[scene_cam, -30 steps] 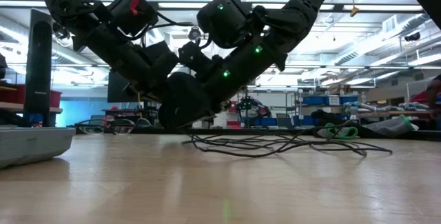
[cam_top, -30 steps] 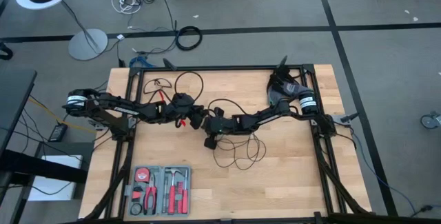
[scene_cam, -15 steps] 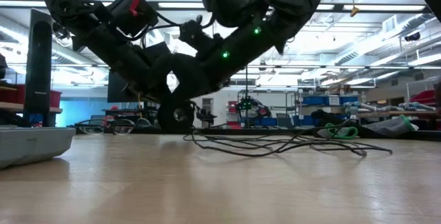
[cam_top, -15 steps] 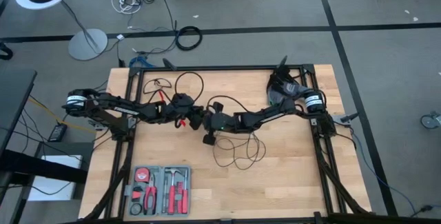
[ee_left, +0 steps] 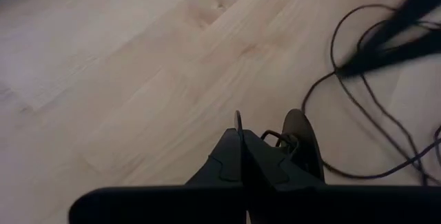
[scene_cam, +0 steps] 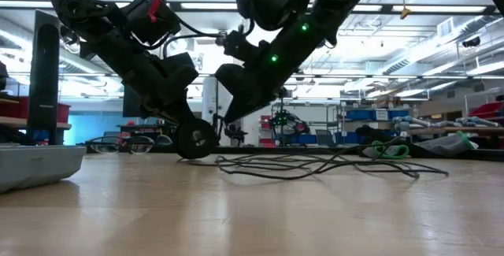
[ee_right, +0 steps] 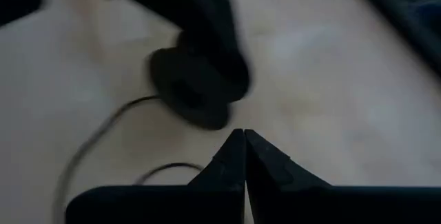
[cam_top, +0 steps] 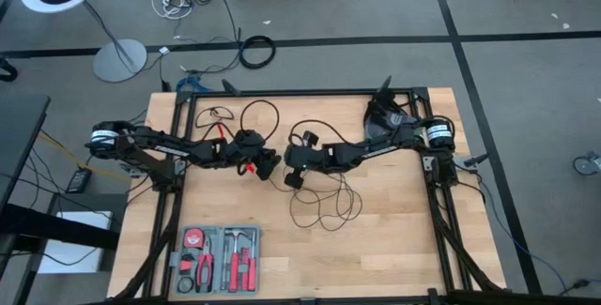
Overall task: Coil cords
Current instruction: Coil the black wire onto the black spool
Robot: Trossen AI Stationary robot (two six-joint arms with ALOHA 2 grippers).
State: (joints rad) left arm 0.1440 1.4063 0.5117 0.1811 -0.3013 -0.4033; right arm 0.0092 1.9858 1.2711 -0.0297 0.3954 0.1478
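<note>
My right tool (cam_top: 293, 179) has lifted up and pulled back from the puck (scene_cam: 195, 139), its fingers pressed tight together on nothing. My left tool (cam_top: 269, 165) sits low near the middle of the worktop (cam_top: 404, 249), pinched shut, with the puck right at its tip. The cord (cam_top: 324, 206) lies in loose loops nearby, so the coiling is not done.

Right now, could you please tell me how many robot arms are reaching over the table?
2. The left arm reaches in from the left side of the table, the right arm from its right. The left gripper and right gripper, both shut, sit close together by the cord.
</note>
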